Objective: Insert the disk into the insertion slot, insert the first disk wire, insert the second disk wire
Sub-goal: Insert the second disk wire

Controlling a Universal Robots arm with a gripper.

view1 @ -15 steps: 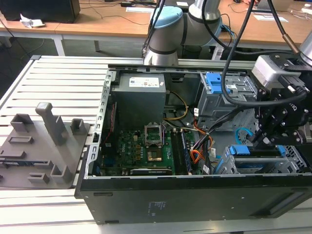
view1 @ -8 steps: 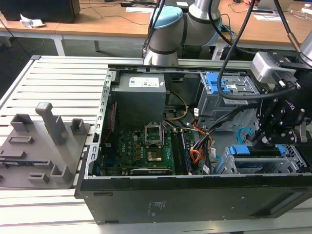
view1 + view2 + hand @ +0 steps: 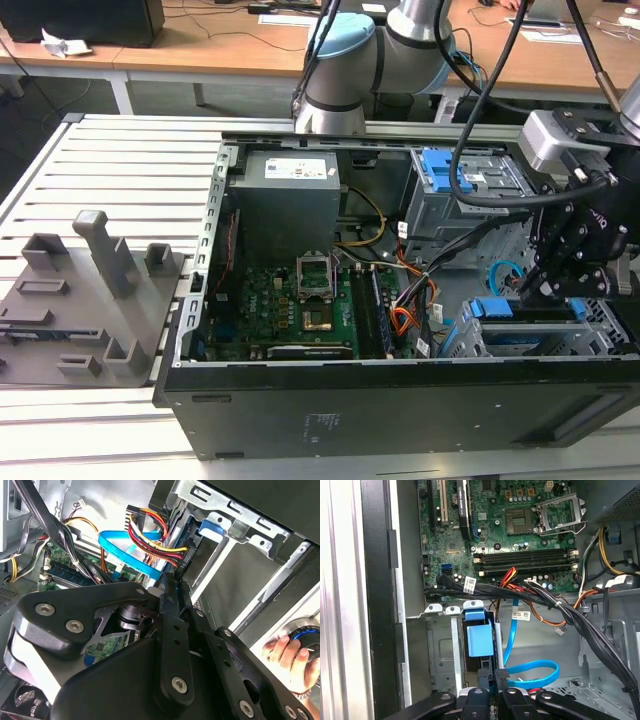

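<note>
The disk [image 3: 480, 642], in its bright blue carrier, sits inside the insertion slot [image 3: 440, 650], the low grey cage at the case's corner [image 3: 600, 320]. The first disk wire [image 3: 150, 536], a red, yellow and black bundle, runs to a dark plug [image 3: 184, 556] at the disk's end. The second disk wire [image 3: 532, 672] is light blue and loops across the case floor; its dark plug lies between my fingers. My gripper [image 3: 492, 677] is shut on that plug, right at the disk's end. In the second wrist view the blue cable [image 3: 125, 554] ends at my gripper [image 3: 167, 587].
The motherboard [image 3: 520, 520] lies beyond the slot. A thick black cable bundle [image 3: 580, 625] crosses above the case floor. The taller cage with blue latches [image 3: 465, 180] stands behind my gripper [image 3: 548, 290]. Grey fixture blocks [image 3: 90, 290] are on the exterior view's left. A hand [image 3: 287, 655] rests outside the case.
</note>
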